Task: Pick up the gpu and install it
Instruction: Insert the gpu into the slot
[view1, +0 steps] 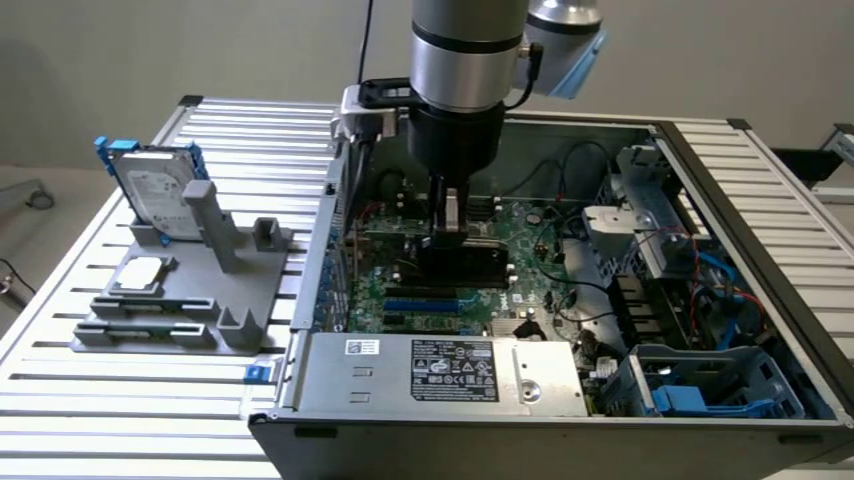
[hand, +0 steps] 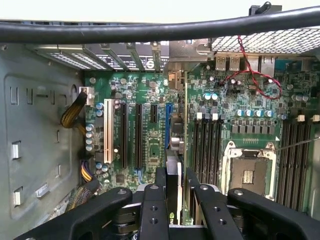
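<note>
Looking at the exterior view, you see the arm (view1: 461, 60) hanging straight down into the open computer case (view1: 763, 280). Its end effector (view1: 450, 232) is clamped on the gpu (view1: 461, 268), which stands on edge over the motherboard (view1: 541, 270) with its long axis across the view. In the wrist view, the gpu (hand: 176, 140) runs edge-on away from the fingers (hand: 160, 176) toward the rear slots.

- The gpu (view1: 463, 268) was a thin green card with a black cooler shroud on one face.
- It stood on edge, clamped between the fingers of the gripper (view1: 450, 232).
- It hung low inside the open computer case (view1: 727, 225), over the expansion slots of the motherboard (view1: 534, 268); whether it touched a slot could not be told.
</note>
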